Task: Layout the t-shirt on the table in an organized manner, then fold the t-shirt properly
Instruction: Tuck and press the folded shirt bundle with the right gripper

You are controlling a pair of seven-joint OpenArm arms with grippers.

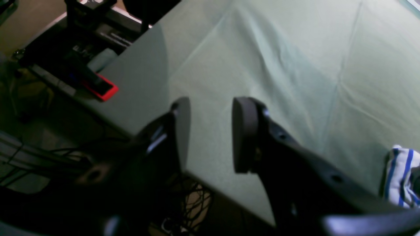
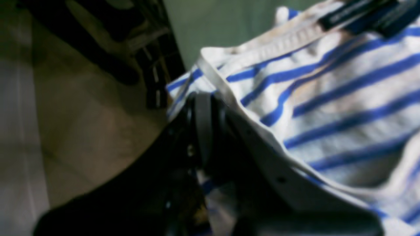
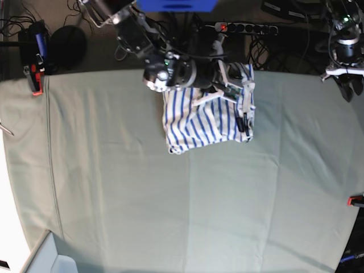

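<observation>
Right gripper (image 2: 203,131): I've got it clamped on the t-shirt's (image 3: 207,122) edge.
Left gripper (image 1: 210,131): apart, empty, parked near the table (image 3: 170,210) edge.
Shirt: bunched at the far side (mid-width).
My plan: lift slowly, bring the left across.

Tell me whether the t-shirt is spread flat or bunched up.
Bunched up. The t-shirt sits as a compact crumpled heap near the table's far edge, no sleeves laid out, with the right gripper closed on its fabric.

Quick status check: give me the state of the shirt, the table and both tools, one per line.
t-shirt: bunched in a heap at the table's far edge, not laid out.
right tool: shut on the t-shirt's edge.
left tool: open, empty, over the table's edge.
table: cloth creased, mostly bare.
</observation>
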